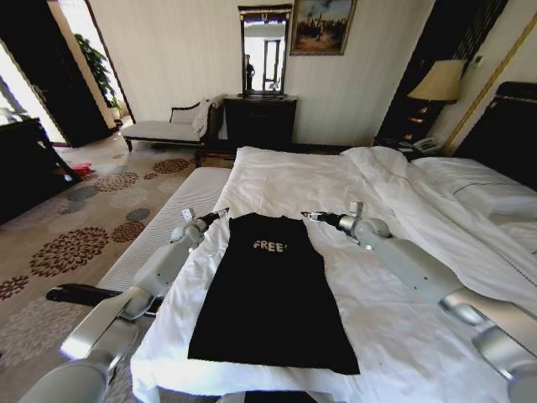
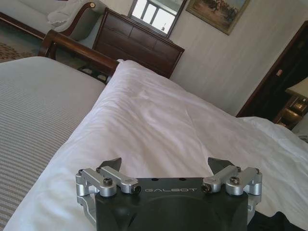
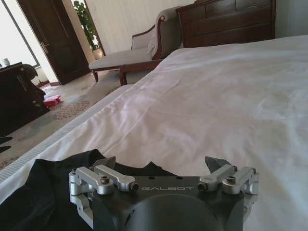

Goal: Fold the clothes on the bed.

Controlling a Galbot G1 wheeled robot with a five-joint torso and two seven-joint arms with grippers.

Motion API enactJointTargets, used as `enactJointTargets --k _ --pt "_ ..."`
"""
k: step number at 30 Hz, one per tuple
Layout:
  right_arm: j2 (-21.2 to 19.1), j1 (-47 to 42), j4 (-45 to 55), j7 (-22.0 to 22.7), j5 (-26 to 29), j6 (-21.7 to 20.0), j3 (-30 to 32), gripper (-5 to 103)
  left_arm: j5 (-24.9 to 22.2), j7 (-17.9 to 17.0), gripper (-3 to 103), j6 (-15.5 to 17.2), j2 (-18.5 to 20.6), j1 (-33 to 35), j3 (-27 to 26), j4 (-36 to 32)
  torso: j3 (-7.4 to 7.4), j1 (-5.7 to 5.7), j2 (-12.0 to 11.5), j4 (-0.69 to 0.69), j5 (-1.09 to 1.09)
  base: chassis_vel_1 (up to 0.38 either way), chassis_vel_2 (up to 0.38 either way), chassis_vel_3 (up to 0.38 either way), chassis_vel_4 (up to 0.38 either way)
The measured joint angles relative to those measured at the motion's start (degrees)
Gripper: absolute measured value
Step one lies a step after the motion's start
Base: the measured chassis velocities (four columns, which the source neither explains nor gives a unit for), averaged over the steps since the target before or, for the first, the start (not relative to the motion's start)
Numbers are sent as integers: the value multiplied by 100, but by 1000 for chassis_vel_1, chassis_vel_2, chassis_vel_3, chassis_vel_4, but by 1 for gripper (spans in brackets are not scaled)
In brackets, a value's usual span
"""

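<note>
The black T-shirt (image 1: 273, 294) is lying flat on the bed (image 1: 403, 277), the left pincer (image 1: 220, 213) at its 11 o'clock corner and the right pincer (image 1: 309, 216) at 1 o'clock, while both wrist views are showing their jaws spread.

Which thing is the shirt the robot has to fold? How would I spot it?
Find the big white bed that takes up most of the room. On its near end, between the left gripper and the right gripper, lies the T-shirt, spread flat. It is the only black thing on the white covers, with tiny pale "FREE!" letters on it.
</note>
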Motion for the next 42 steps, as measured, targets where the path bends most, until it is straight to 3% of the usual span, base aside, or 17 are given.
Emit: enactJointTargets --k 5,11,15,18,27,35,42 --pt "188 163 -395 -2 -164 0 -218 100 111 120 100 -25 -7 -91 39 161 -1 -2 0 -7 1 0 0 0 0" --pt "501 264 -829 -15 -343 20 -335 100 133 232 99 -20 -41 -232 163 412 0 -1 0 1 2 0 0 0 0" --pt "521 243 -842 -7 -360 39 -295 100 -40 243 103 92 -190 -318 241 596 -1 -2 0 -4 1 0 0 0 0" --pt "509 215 -815 8 -360 40 -266 100 -145 243 99 201 -343 -375 256 781 -1 -2 0 -8 1 0 0 0 0" --pt "513 199 -755 61 -360 41 -240 100 -8 617 99 252 -608 -661 780 1393 -1 -2 0 -3 1 0 0 0 0" --pt "533 201 -631 158 -316 32 -232 100 174 911 99 245 -1054 -825 668 2048 -1 -2 0 -3 2 0 0 0 0" --pt "499 193 -564 181 -292 26 -218 100 439 1007 100 188 -1181 -832 381 2364 -1 -1 0 -2 1 0 0 0 0"
